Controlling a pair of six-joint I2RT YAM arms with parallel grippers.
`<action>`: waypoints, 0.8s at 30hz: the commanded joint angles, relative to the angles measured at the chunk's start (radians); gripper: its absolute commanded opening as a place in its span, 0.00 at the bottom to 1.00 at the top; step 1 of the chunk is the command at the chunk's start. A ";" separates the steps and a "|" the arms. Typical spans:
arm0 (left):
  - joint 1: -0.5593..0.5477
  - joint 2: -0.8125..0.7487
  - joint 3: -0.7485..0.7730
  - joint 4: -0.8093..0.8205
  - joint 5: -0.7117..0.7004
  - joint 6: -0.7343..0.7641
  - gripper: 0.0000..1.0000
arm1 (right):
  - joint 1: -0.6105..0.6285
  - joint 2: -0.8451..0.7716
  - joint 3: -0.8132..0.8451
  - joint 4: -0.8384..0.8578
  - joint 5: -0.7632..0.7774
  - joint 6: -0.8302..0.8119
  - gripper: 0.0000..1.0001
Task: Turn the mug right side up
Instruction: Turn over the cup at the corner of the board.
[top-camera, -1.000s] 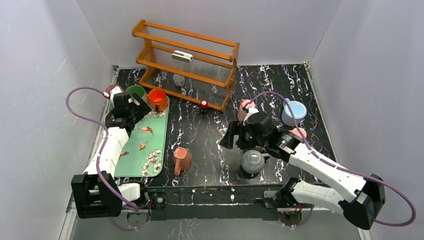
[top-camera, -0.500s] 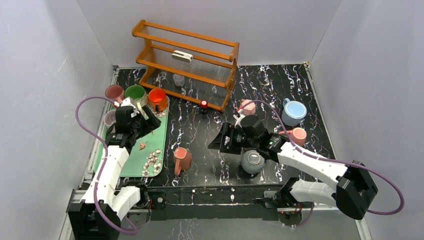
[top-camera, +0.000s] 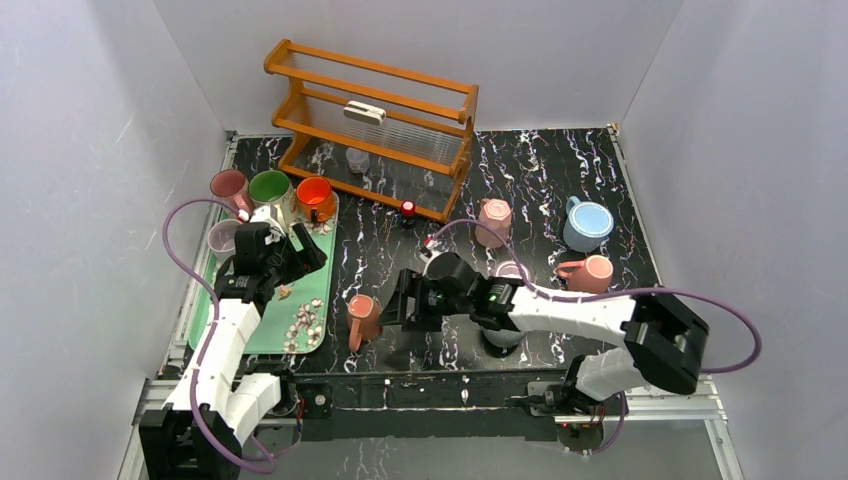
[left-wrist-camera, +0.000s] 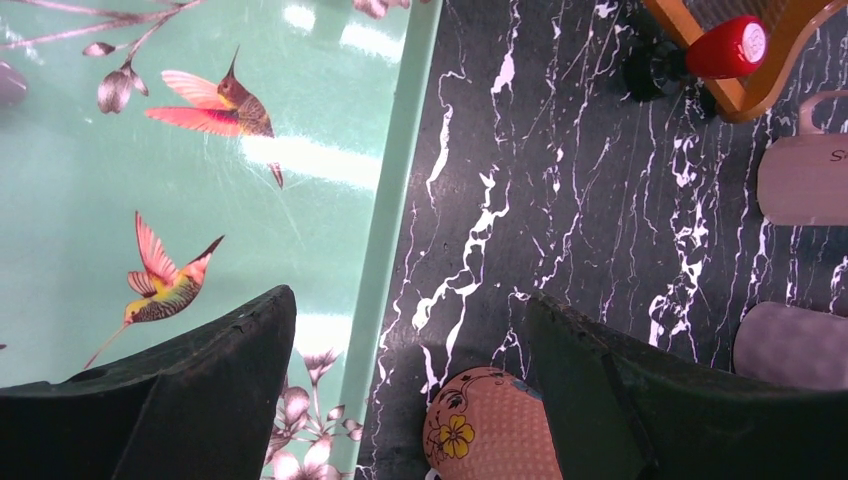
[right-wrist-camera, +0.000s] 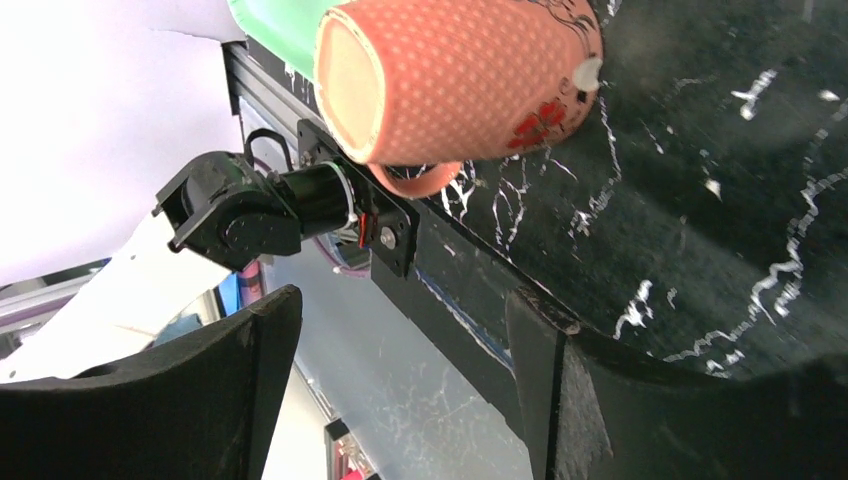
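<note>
None of the job is done: the pink mug (top-camera: 365, 320) is sitting upside down beside the green tray (top-camera: 318, 262). The right gripper (top-camera: 392, 308) is hanging next to it, spread and empty; the left gripper (top-camera: 308, 255) too.

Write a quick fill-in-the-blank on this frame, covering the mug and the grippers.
The dotted pink mug stands ____, base facing up.
The left gripper and right gripper are both ____, holding nothing.
The hummingbird tray lies on the ____ arm's side of the mug.
The gripper closest to the mug belongs to the ____ arm.
Missing words: upside down; open; left; right.
</note>
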 joint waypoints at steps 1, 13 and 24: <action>-0.002 -0.048 -0.010 0.033 0.027 0.032 0.82 | 0.047 0.073 0.128 -0.003 0.086 0.004 0.81; -0.012 -0.071 -0.027 0.040 0.031 0.020 0.82 | 0.128 0.313 0.309 -0.088 0.087 -0.030 0.76; -0.025 -0.095 -0.027 0.028 0.006 0.026 0.82 | 0.134 0.450 0.446 -0.269 0.219 -0.102 0.66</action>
